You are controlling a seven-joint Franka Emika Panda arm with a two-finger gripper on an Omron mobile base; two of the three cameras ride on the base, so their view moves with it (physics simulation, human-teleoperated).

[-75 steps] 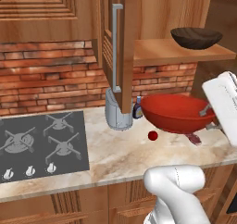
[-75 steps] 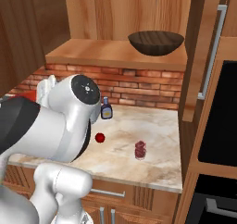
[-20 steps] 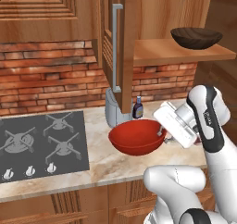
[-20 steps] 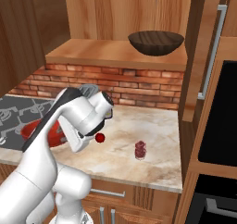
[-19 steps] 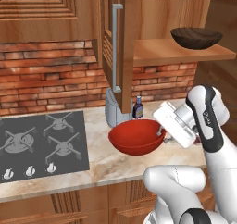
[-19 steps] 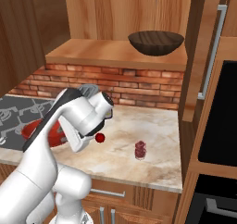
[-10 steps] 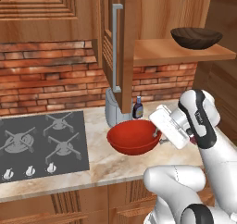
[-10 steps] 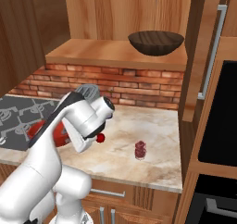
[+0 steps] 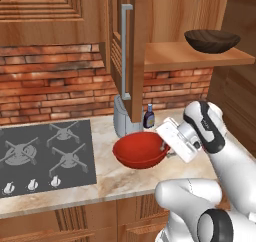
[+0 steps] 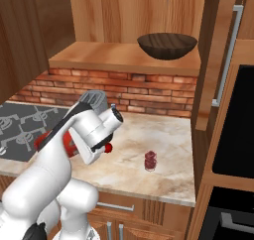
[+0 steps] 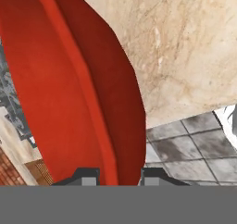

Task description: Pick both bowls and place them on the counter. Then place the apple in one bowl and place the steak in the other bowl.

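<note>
While veined marble counter lies below, narrowly parted jaws pinch the glossy red bowl rim.

Bottle, canister behind bowl

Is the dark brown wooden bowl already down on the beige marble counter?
No, the dark brown wooden bowl sits up on the wooden shelf, above the beige marble counter.
</note>
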